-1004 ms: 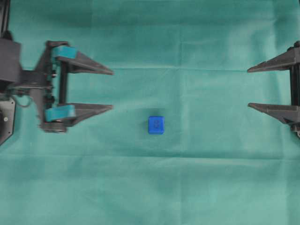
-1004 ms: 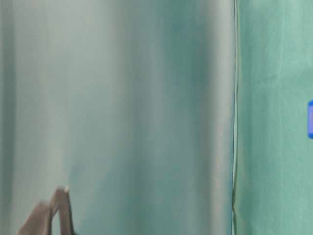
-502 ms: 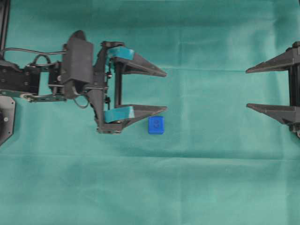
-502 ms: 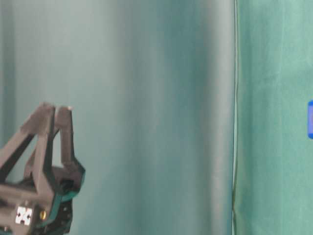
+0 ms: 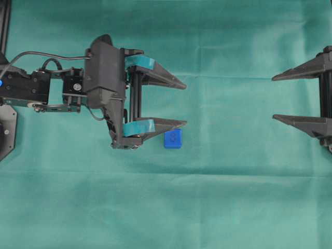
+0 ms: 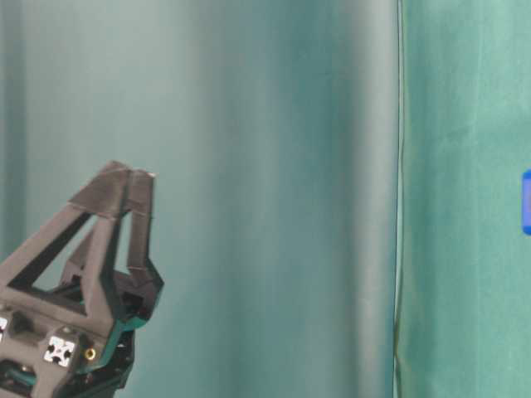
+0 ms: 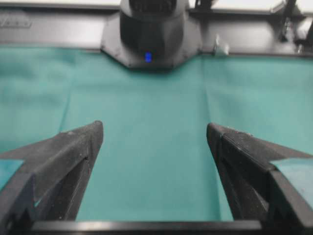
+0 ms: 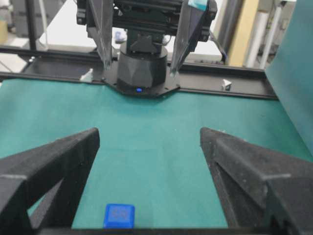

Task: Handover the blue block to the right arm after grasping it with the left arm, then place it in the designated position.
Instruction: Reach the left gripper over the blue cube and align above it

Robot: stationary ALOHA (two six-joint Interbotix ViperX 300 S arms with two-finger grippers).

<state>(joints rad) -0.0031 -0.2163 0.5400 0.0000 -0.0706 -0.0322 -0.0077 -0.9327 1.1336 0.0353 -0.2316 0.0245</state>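
I am looking at a tabletop covered in green cloth, creased and bare but for a blue block. I am holding the left hand wide, above and just beside the blue block, whose spot is off the hand's centre line. The right hand is waiting wide, well apart, ready for the handover.

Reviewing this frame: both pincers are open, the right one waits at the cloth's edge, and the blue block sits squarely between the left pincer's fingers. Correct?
Not quite. In the overhead view the blue block lies outside the left pincer, just beyond its lower finger, not between the fingers. The rest holds: both pincers are open, and the right pincer waits at the edge.
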